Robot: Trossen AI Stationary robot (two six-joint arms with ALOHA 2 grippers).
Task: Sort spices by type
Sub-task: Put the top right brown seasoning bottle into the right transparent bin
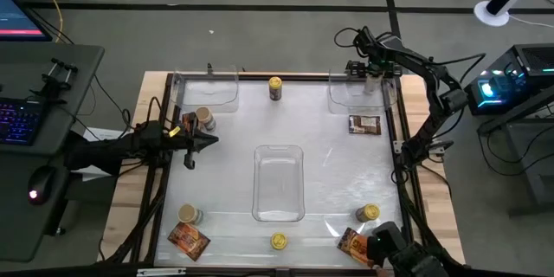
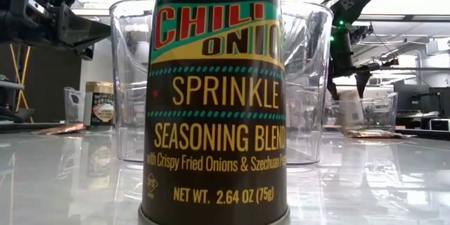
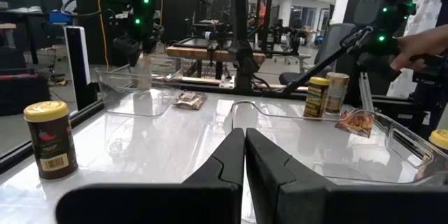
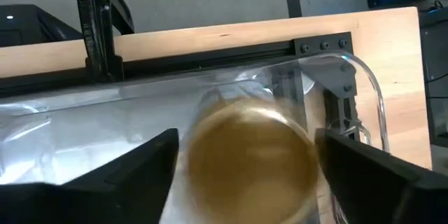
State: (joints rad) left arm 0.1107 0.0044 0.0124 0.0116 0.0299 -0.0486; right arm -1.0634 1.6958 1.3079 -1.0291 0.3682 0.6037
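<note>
My right gripper [image 1: 372, 71] hangs open over the far right clear tray [image 1: 344, 97]. A beige-lidded jar [image 4: 250, 155] shows blurred between its fingers, inside that tray. My left gripper [image 3: 243, 155] is shut and hovers empty at the table's left side [image 1: 197, 141], beside a beige-lidded jar [image 1: 205, 119] that stands on its base. Yellow-lidded jars stand at the far edge [image 1: 275, 87], the near edge [image 1: 278, 241] and the near right [image 1: 369, 215]. Another beige-lidded jar [image 1: 190, 216] stands near left. Orange-red packets [image 1: 188, 240] [image 1: 353, 244] lie flat near the front. My right gripper comes at the beige-lidded jar from above, pointing down, with one finger [image 4: 157, 164] on each side of its lid [image 4: 250, 155]. The jar is blurred, and I cannot tell whether the fingers touch it.
A clear tray [image 1: 277, 212] lies in the table's middle and another [image 1: 216, 95] at the far left. A darker packet [image 1: 363, 124] lies flat by the far right tray. A black frame [image 1: 402, 164] runs along the table's sides. A person's hand [image 3: 420, 42] shows beyond the table's near right.
</note>
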